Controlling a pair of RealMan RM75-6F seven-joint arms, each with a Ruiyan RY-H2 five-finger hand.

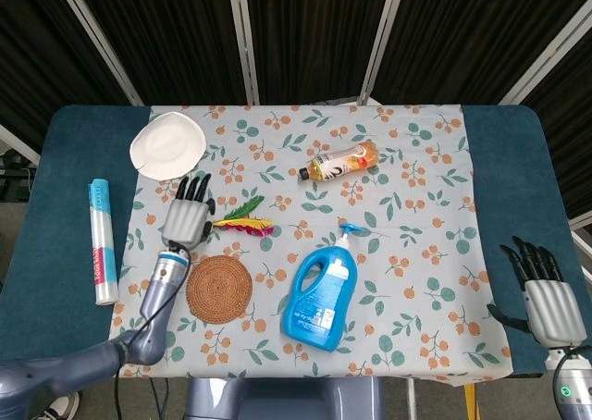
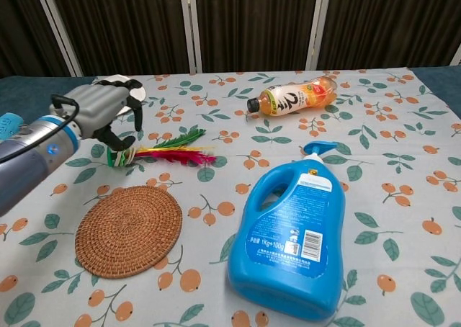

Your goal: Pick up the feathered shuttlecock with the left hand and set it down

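Left hand (image 2: 101, 111) fingers spread, empty, above green base of red-yellow-green feathered shuttlecock (image 2: 162, 153); long axis runs rightward, away from fingers. Right hand (image 1: 549, 302) far off, fingers apart.

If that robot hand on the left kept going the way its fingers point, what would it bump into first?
Probably the white paper plate: in the head view the left robot hand points up-table toward its near edge. Depth is unclear; the feathered shuttlecock lies beside the robot hand, off that line.

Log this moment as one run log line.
phase: reaching | left robot hand: open, over shuttlecock base | shuttlecock: lying on tablecloth | right robot hand: idle, open
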